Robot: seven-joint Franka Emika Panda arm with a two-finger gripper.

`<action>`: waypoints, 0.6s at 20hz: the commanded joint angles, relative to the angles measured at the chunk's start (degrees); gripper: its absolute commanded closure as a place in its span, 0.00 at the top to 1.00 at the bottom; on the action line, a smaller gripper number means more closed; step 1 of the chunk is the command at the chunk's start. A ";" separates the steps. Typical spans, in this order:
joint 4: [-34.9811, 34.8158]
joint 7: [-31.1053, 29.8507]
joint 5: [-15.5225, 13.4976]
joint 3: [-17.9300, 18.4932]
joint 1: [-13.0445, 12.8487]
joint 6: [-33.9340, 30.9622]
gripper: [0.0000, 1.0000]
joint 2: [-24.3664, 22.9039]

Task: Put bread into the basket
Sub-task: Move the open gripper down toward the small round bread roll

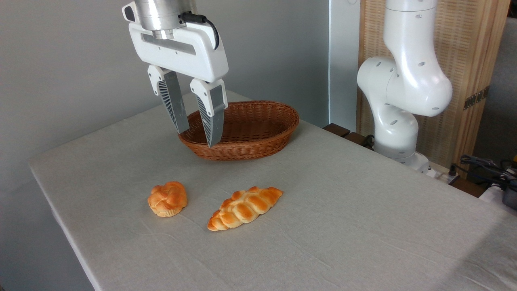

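Observation:
The bread [167, 198], a small round knotted bun with a golden-orange crust, lies on the table near the left front. The oval brown wicker basket [258, 149] stands further back at the table's far edge and nothing shows inside it. My gripper [197, 138] hangs open in the air in front of the basket's left end, well above and behind the bun. Nothing is between its grey ribbed fingers [174, 105].
A longer braided loaf [244, 208] with pointed ends lies just right of the bun. The arm's white base [398, 117] rises at the right behind the table. The grey cloth-covered table [363, 226] ends close to the bun's left. Cables lie at far right.

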 commanded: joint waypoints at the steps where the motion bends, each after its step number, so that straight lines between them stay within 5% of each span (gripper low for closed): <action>1: 0.98 0.66 -0.13 1.75 0.39 -0.52 1.00 0.09; 9: 0.98 0.74 -0.21 1.68 0.39 -0.34 1.00 0.17; 12: -0.69 1.53 -0.13 0.72 -0.14 8.41 1.00 1.13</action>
